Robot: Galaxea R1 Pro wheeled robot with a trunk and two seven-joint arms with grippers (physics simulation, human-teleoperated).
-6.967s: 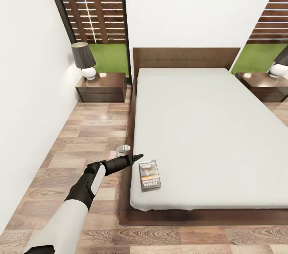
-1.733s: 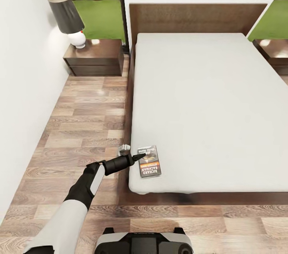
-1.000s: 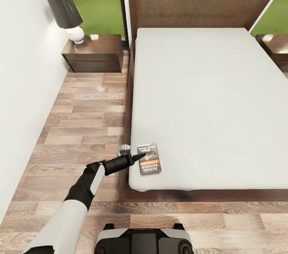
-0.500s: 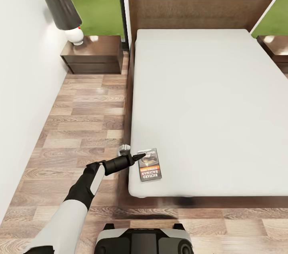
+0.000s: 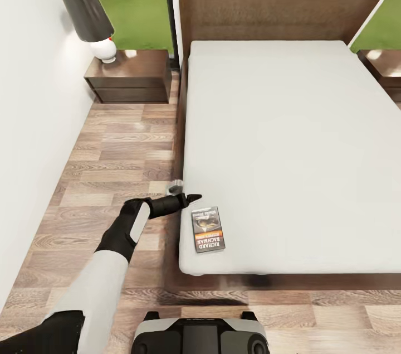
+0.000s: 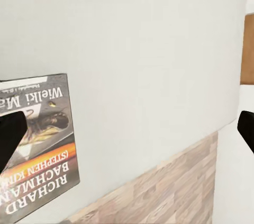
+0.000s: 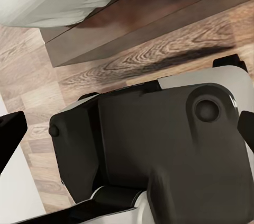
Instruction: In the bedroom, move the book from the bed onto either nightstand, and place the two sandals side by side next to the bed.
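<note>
Lamp (image 5: 89,17) on nightstand (image 5: 129,75) beside bed (image 5: 289,148)

book (image 5: 208,229) | dark cover, orange band | flat on bed (image 5: 289,136), near left corner | nightstand (image 5: 130,75) beside headboard

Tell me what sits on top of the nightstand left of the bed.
On the nightstand stands a lamp with a dark shade and white base. The top beneath the base is hidden.
</note>
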